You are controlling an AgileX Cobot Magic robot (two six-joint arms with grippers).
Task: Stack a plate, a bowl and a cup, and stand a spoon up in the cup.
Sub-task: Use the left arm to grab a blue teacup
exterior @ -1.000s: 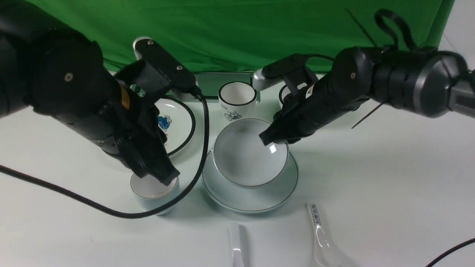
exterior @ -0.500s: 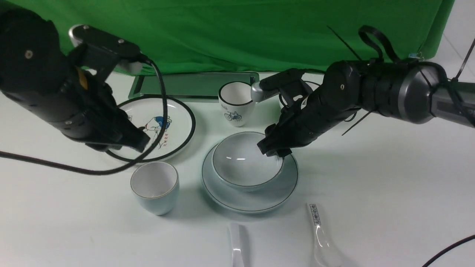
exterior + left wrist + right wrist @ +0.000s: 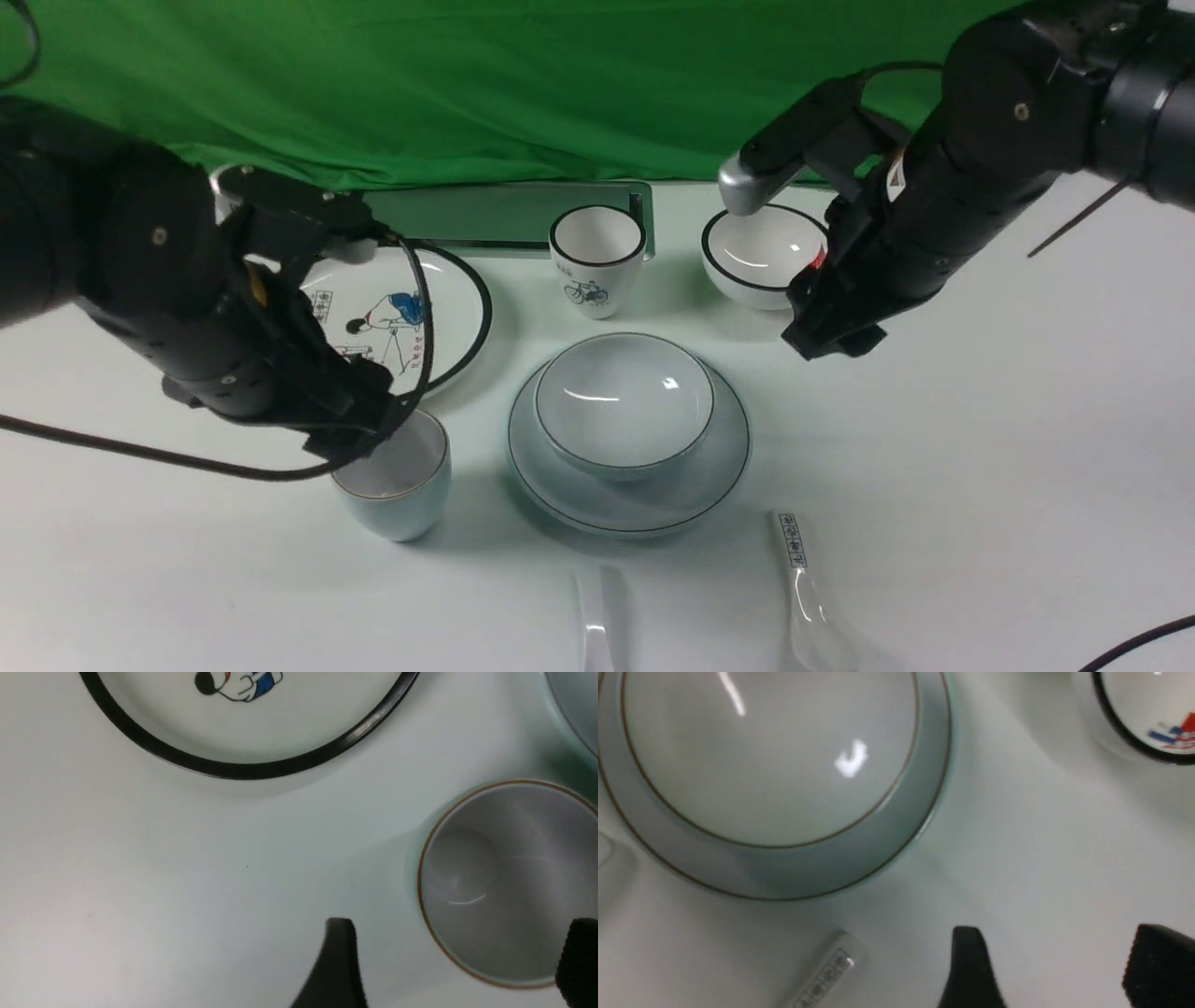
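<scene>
The pale bowl (image 3: 624, 401) sits upright in the pale plate (image 3: 644, 518) at the table's middle; both show in the right wrist view, bowl (image 3: 770, 756) and plate (image 3: 822, 872). The gold-rimmed cup (image 3: 397, 485) stands left of the plate. My left gripper (image 3: 362, 439) hangs open just over the cup's back-left rim. In its wrist view the cup (image 3: 504, 882) lies partly between the spread fingers (image 3: 341, 961). My right gripper (image 3: 826, 341) is open and empty, raised to the right of the bowl. The plain spoon (image 3: 596, 625) lies at the front edge.
A cartoon plate (image 3: 448, 280) lies behind the cup. A bicycle cup (image 3: 597, 247) and a black-rimmed bowl (image 3: 761, 252) stand at the back before a green tray (image 3: 504, 215). A spoon with black characters (image 3: 803, 588) lies front right, its handle (image 3: 826, 970) near my right gripper.
The right gripper lowered the tilted bowl onto the plate, let go and rose back to the right. The left gripper left the cup's rim, swung back, then returned over the cup, now open.
</scene>
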